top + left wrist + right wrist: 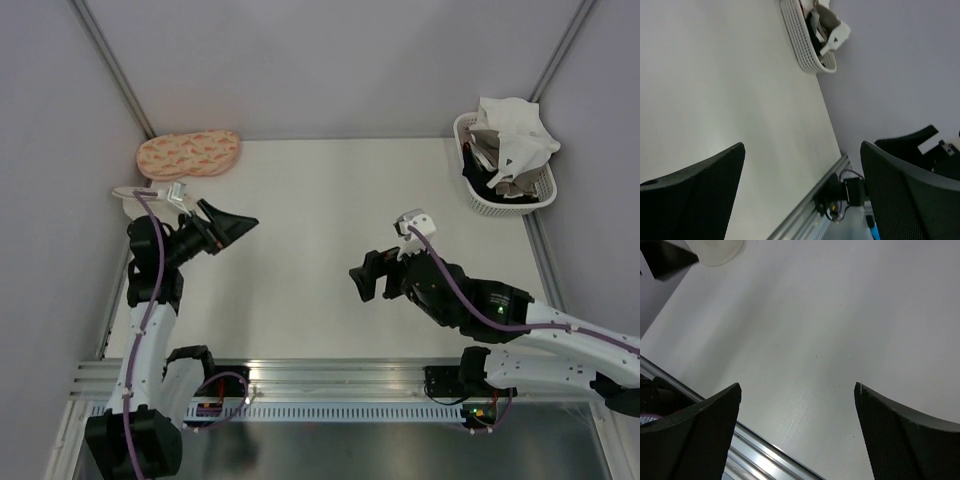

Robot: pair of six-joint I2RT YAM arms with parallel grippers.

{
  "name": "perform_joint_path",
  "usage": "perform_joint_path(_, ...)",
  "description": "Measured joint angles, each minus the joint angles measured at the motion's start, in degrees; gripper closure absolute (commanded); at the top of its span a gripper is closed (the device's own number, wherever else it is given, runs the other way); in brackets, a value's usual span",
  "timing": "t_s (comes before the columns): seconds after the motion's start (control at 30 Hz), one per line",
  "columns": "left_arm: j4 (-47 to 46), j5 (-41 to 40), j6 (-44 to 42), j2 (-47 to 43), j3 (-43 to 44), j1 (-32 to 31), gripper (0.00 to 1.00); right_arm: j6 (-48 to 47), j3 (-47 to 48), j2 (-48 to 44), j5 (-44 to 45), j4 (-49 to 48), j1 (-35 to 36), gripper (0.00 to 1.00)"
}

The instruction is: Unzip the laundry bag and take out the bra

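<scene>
The round cream-white laundry bag (pixel 125 191) lies at the table's left edge, mostly hidden under my left arm. Part of its rim shows at the top left of the right wrist view (pixel 715 249). A white garment (pixel 515 135) lies on top of the clothes in the white basket (pixel 478 198) at the back right, and also shows in the left wrist view (pixel 834 31). My left gripper (pixel 238 224) is open and empty, raised just right of the bag. My right gripper (pixel 360 278) is open and empty over the table's middle.
The pink-orange patterned bra (pixel 188 152) lies at the back left by the wall. Black and beige clothes sit in the basket (pixel 802 45) under the white garment. A metal rail (pixel 330 375) runs along the near edge. Grey walls close in the table.
</scene>
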State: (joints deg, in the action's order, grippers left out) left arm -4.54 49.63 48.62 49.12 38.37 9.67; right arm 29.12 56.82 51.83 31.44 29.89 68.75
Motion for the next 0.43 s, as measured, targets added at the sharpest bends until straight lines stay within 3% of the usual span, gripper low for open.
perform_joint_path(0.23,8.96,2.84,-0.74,-12.17,-7.45,-12.2,0.01,6.8,-4.61,-9.99,3.26,2.82,-0.04,0.02)
perform_joint_path(0.43,11.19,3.69,-1.77,-17.31,-8.26,-19.15,0.0,11.56,-7.96,-11.65,5.57,5.79,-0.13,0.02)
